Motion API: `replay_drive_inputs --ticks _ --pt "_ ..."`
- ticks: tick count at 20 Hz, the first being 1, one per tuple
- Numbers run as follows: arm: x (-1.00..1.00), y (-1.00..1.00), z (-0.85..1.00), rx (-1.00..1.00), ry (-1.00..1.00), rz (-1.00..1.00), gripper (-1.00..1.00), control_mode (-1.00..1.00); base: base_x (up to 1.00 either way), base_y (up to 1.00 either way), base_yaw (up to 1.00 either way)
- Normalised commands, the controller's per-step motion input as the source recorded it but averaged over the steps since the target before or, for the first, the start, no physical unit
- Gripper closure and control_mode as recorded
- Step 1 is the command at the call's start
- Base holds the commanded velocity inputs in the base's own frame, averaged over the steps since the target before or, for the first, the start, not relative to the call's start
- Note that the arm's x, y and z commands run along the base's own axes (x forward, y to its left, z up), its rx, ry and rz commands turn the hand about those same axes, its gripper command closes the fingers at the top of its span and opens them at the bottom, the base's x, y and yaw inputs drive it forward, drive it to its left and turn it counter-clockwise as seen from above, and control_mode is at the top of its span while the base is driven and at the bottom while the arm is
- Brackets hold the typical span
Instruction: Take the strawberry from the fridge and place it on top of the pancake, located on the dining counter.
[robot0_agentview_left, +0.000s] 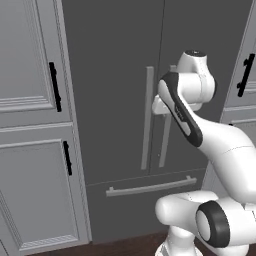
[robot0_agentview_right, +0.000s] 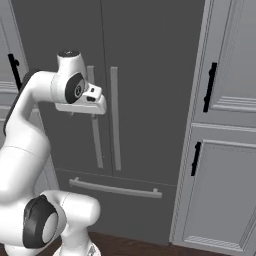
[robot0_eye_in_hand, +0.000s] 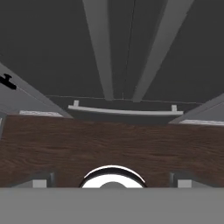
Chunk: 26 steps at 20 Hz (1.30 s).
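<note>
The white arm stands before the fridge (robot0_agentview_left: 125, 75), its two dark grey doors closed and the long silver handles (robot0_agentview_right: 114, 117) running down either side of the centre seam, with the bottom drawer and its horizontal handle (robot0_agentview_left: 150, 187) shut beneath them. The end effector (robot0_agentview_right: 82, 107) is raised to handle height just in front of the doors, apparently lined up so it can reach a handle and pull a door open; whether its fingers are spread or pressed together cannot be told from here. The hand's camera looks down the door fronts to the drawer handle and the dark wood floor (robot0_eye_in_hand: 112, 144). The strawberry would be inside, behind the closed doors, so fetching it has yet to begin. Light grey panelled cabinets (robot0_agentview_right: 230, 150) with black handles flank the fridge to left and right. No brand, label or writing can be read on any surface
</note>
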Motion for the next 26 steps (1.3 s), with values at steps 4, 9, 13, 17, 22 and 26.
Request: replay_drive_inputs --ticks 4,9,13,17,22,26 --pt "0.00 0.00 0.00 0.00 0.00 0.00 -1.00 1.00 -0.51 -0.10 0.00" --pt "0.00 0.00 0.00 0.00 0.00 0.00 -1.00 1.00 -0.55 -0.12 -0.02" --pt "0.00 0.00 0.00 0.00 0.00 0.00 -1.00 1.00 -0.49 -0.17 -0.03" --pt "0.03 -0.21 0.00 0.00 -0.11 -0.03 -1.00 -1.00 -0.03 -0.05 0.00" --pt "0.55 -0.57 -0.03 0.00 -0.26 -0.01 -1.00 -1.00 0.00 0.00 0.00" --pt "0.83 -0.08 0.00 0.00 -0.30 0.00 -1.00 -1.00 0.00 0.00 0.00"
